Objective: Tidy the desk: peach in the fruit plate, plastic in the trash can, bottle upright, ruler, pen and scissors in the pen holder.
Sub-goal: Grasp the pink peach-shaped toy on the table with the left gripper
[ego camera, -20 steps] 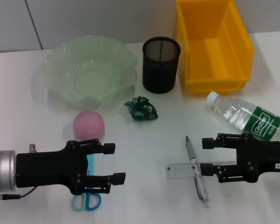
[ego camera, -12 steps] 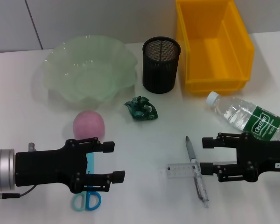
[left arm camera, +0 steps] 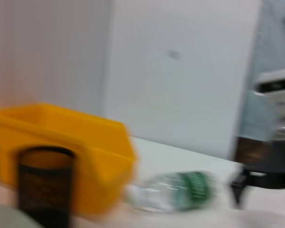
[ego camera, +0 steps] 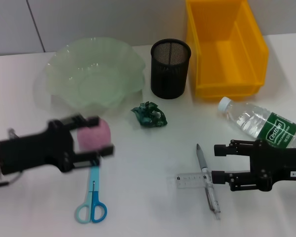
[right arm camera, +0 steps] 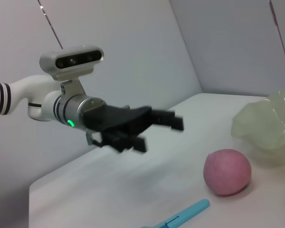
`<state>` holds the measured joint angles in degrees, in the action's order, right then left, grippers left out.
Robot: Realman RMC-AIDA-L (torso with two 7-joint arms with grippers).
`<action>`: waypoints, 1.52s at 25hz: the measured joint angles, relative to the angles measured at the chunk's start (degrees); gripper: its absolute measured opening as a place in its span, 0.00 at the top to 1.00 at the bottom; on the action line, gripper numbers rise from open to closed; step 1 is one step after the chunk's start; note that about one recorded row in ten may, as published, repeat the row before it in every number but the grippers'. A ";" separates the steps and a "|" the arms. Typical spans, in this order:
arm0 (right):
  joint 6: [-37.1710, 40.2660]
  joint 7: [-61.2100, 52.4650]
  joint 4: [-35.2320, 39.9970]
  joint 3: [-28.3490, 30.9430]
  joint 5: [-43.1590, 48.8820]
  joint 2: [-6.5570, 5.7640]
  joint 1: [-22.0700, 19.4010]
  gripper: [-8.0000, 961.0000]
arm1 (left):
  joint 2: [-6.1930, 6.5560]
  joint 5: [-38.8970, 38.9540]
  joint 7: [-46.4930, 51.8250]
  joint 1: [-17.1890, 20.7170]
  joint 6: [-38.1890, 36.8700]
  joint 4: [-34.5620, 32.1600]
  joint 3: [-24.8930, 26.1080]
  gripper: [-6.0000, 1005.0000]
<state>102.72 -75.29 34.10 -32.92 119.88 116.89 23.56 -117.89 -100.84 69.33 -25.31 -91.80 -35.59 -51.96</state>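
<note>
The pink peach [ego camera: 94,134] lies on the desk [ego camera: 138,163] in front of the pale-green fruit plate [ego camera: 93,74]. My left gripper [ego camera: 96,136] is open and blurred. In the right wrist view it [right arm camera: 156,133] hangs above the desk, apart from the peach [right arm camera: 227,172]. The blue scissors [ego camera: 92,200] lie uncovered near the front edge. My right gripper [ego camera: 218,164] stands open beside the pen [ego camera: 207,185], which lies across the clear ruler [ego camera: 189,180]. The bottle [ego camera: 261,123] lies on its side. Crumpled green plastic [ego camera: 149,115] sits in front of the black pen holder [ego camera: 170,69], next to the yellow trash can [ego camera: 227,49].
The left wrist view shows the trash can [left arm camera: 61,142], the pen holder [left arm camera: 45,190], the lying bottle [left arm camera: 175,190] and the right arm farther off. A grey wall runs behind the desk.
My left gripper has left the spot over the scissors and swung back and to the left, over the peach. The scissors now show in full. The right arm has not moved.
</note>
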 joint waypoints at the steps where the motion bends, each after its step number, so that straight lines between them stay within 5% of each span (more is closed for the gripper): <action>1: -0.04 -0.01 0.00 -0.01 0.00 0.00 0.00 0.19 | -0.06 0.00 -1.34 0.09 0.72 0.04 1.54 0.16; 7: -0.06 -0.12 0.00 -0.03 -0.14 0.00 0.00 0.19 | -0.31 -0.20 -7.85 0.38 9.54 0.62 3.77 0.16; 22: -0.09 -0.21 0.01 0.36 -0.29 0.09 0.06 0.20 | -0.72 0.03 -11.36 -1.65 25.12 6.14 -3.84 0.17; 33: -0.15 -0.21 0.00 0.50 -0.17 0.06 0.44 0.21 | -0.84 0.00 -10.84 -3.40 27.87 8.26 -4.24 0.17; 36: -0.15 -0.20 0.01 0.50 -0.16 -0.04 0.44 0.21 | -0.68 -0.13 -9.37 -3.60 27.83 8.25 -5.16 0.36; 38: -0.15 -0.20 0.04 0.49 -0.18 -0.10 0.44 0.21 | -0.60 -0.08 -8.53 -3.65 27.55 8.15 -5.34 0.41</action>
<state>102.56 -75.49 34.14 -32.43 119.70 116.79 24.00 -118.48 -100.91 60.80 -28.96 -64.25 -27.44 -57.29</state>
